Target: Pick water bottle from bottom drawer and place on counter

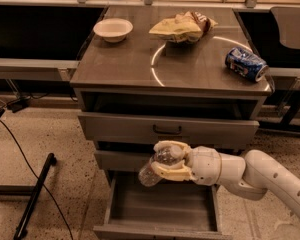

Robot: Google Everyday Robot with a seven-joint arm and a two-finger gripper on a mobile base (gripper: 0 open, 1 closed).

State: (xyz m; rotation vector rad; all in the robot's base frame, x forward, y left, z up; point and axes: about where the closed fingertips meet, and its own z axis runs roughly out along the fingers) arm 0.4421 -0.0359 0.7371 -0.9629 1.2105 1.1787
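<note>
The water bottle (157, 165), clear and crinkled, hangs tilted above the open bottom drawer (162, 206), in front of the middle drawer. My gripper (166, 160) is shut on it, cream fingers above and below its body, with the white arm reaching in from the lower right. The drawer's grey interior shows nothing inside. The counter (135, 64) is the glossy grey-brown top of the cabinet, well above the bottle.
On the counter stand a white bowl (113, 29) at back left, a crumpled chip bag (182, 27) at back centre and a blue soda can (246, 64) lying at right. The top drawer (167, 128) is pulled out slightly. A black stand leg (34, 196) lies on the floor left.
</note>
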